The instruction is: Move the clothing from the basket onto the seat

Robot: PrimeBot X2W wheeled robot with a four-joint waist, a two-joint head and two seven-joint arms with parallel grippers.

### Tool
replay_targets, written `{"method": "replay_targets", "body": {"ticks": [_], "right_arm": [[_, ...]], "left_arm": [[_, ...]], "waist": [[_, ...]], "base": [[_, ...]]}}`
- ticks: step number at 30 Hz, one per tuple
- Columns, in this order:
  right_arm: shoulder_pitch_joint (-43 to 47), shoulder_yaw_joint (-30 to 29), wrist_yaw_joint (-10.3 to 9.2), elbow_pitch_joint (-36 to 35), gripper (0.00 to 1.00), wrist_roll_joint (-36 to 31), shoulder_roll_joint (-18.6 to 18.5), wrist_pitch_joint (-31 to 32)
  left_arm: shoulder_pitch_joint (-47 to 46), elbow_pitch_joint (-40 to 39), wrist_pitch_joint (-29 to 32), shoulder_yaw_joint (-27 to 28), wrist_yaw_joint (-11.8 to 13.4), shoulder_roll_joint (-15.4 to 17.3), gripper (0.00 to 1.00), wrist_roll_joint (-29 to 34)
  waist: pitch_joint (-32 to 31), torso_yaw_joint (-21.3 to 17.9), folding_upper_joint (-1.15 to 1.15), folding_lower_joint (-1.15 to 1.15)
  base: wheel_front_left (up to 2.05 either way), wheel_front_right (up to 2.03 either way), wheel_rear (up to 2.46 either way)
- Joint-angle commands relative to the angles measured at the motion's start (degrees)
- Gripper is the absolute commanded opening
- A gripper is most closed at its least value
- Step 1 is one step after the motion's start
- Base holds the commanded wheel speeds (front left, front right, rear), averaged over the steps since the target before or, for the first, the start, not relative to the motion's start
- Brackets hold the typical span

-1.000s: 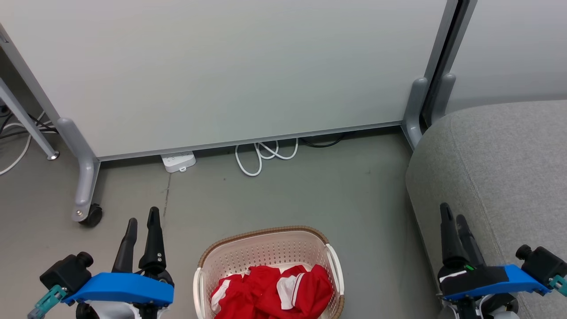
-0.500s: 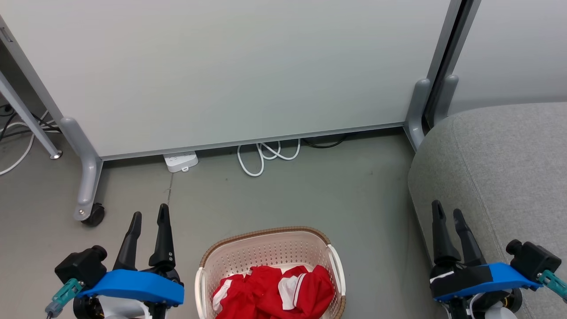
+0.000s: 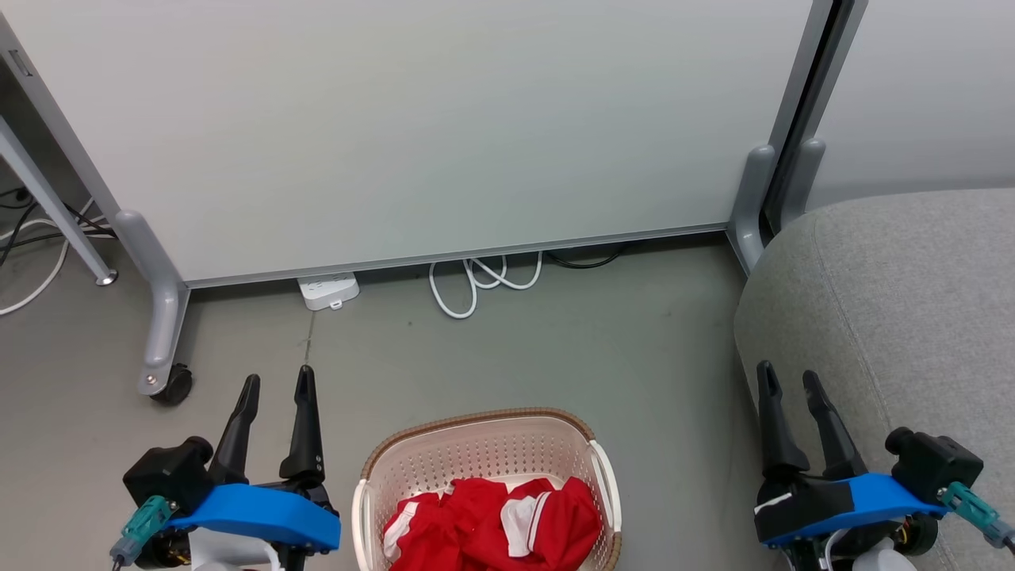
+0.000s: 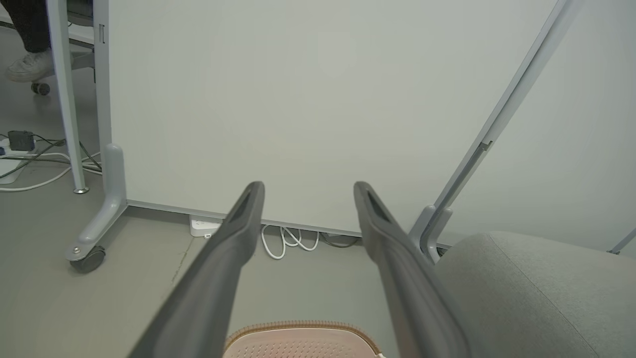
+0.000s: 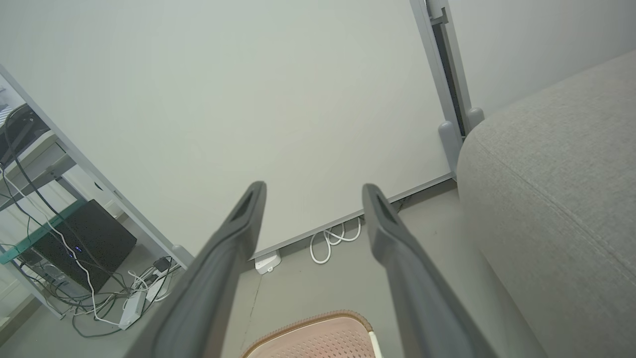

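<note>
Left gripper [image 3: 279,374]: spread, empty, beside basket [image 3: 476,416] for our reach.
Right gripper [image 3: 787,370]: spread, empty, by seat [image 3: 896,301].
Clothing [image 3: 492,527]: heaped in basket.

A pale partition panel [image 3: 412,119] stood upright on the grey floor [image 3: 555,341], carried at its left end by a slanted grey leg [image 3: 162,317] with a black caster [image 3: 176,386] and at its right end by another grey leg [image 3: 753,198]. A second pale panel [image 3: 928,87] stood just beyond that one. Under the panel's lower edge lay a white power strip [image 3: 329,289], a loosely coiled white cable [image 3: 484,277] and, farther right, a black cable [image 3: 587,258]. To the left rose a thin metal leg [image 4: 66,99], with a person's pale shoe [image 4: 27,67] behind it. A black box [image 5: 84,238] sat above a tangle of cables [image 5: 139,293].
</note>
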Motion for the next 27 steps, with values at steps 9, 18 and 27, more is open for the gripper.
{"method": "replay_targets", "body": {"ticks": [9, 18, 27], "right_arm": [[-1.4, 0.7, 0.12, 0.2, 1.0, -5.4, -0.3, -1.6], [-1.5, 1.1, 0.12, 0.7, 1.0, -9.9, -0.3, -2.7], [-1.6, 1.4, 0.13, 1.3, 1.0, -13.9, -0.3, -3.6]], "left_arm": [[-1.4, 0.3, -1.6, -0.5, 0.3, 0.4, 1.0, 5.2], [-1.8, 1.2, -2.7, -0.9, 0.5, 0.5, 1.0, 9.2], [-2.3, 2.2, -3.6, -1.3, 0.7, 0.5, 1.0, 12.8]], "waist": [[0.1, 0.3, 0.0, 0.0], [0.1, 0.6, 0.0, 0.0], [0.0, 0.8, 0.0, 0.0]], "base": [[0.0, 0.0, 0.0], [0.0, 0.0, 0.0], [0.0, 0.0, 0.0]]}}
